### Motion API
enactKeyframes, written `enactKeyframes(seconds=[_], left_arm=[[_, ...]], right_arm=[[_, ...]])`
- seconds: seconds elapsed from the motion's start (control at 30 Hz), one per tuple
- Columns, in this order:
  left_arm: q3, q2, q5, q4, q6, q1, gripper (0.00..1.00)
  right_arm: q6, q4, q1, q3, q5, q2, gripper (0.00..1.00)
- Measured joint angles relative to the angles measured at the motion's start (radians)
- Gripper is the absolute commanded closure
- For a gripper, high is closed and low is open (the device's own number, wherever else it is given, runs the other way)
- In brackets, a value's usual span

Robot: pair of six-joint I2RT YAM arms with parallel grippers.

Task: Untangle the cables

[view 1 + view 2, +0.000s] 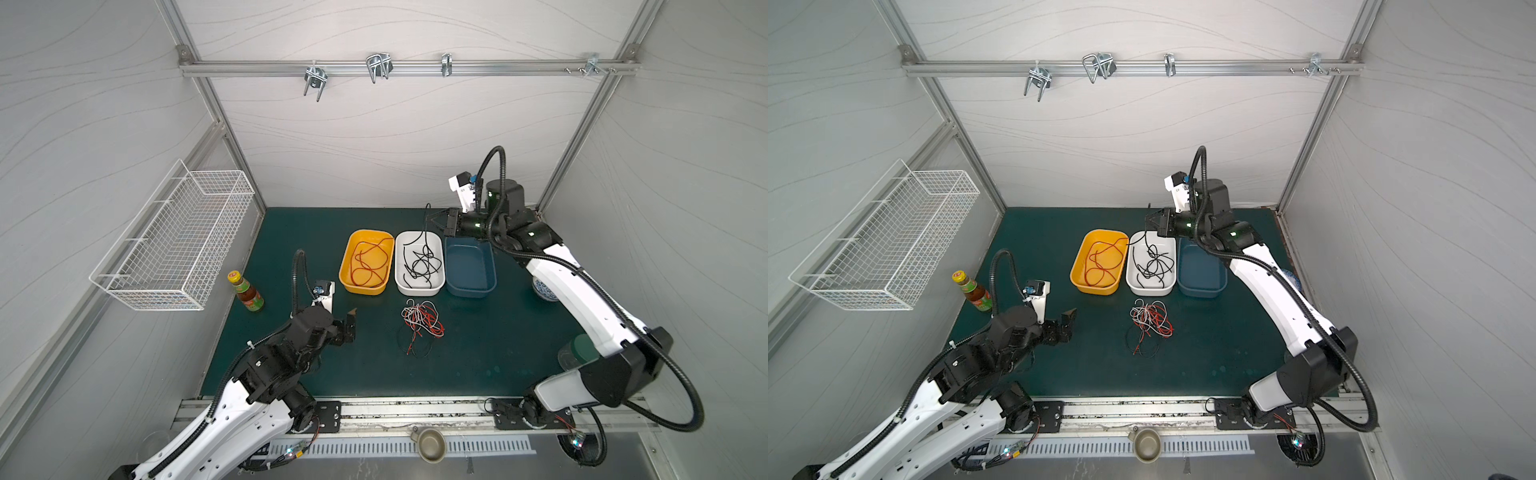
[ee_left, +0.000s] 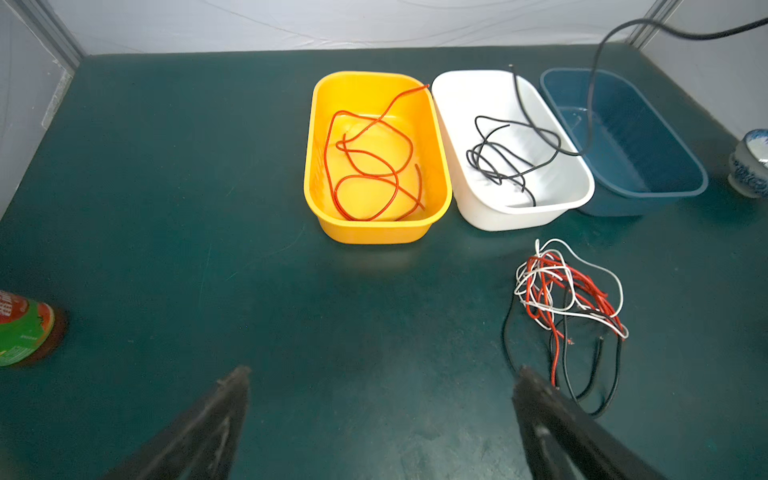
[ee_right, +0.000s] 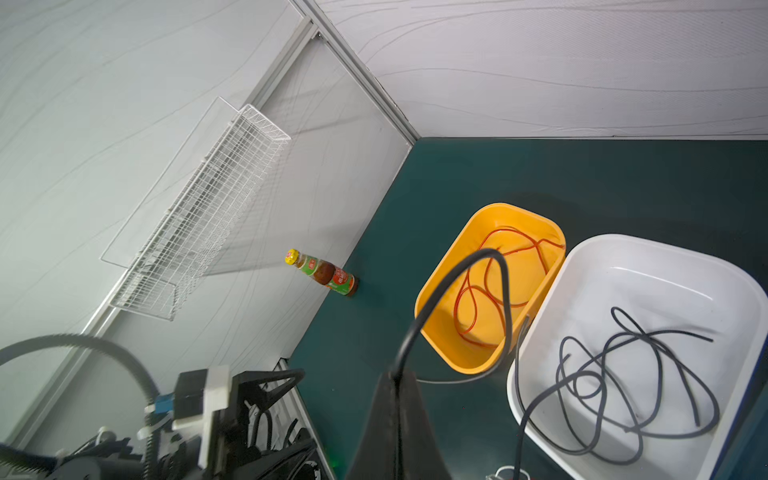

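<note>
A tangle of red, white and black cables (image 1: 422, 322) lay on the green bench (image 1: 291, 249) just in front of a white tub (image 1: 417, 290), which held loose black cables (image 1: 422, 264). A yellow tub (image 1: 343, 266) beside it held a red cable (image 1: 368, 262). The right claw (image 1: 434, 220), pinched tight on a black cable (image 3: 488, 252), hovered over the white tub's far end, the cable trailing into it, and the left claw (image 2: 382, 370) stood wide, gripping nothing, well apart from the tangle.

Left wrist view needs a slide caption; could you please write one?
Red cable in yellow bin, black cables in white bin, mixed tangle lying on the mat.
</note>
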Motion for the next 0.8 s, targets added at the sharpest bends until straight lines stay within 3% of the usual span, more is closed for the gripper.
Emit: enactKeyframes(seconds=[0.37, 0.8], left_arm=[[-0.015, -0.005, -0.001, 0.018, 0.008, -0.001, 0.00], [-0.023, 0.005, -0.003, 0.027, 0.014, -0.001, 0.00]], right_arm=[[-0.046, 0.037, -0.003, 0.021, 0.009, 0.158, 1.00], [0.000, 0.174, -0.086, -0.121, -0.029, 0.233, 1.00]])
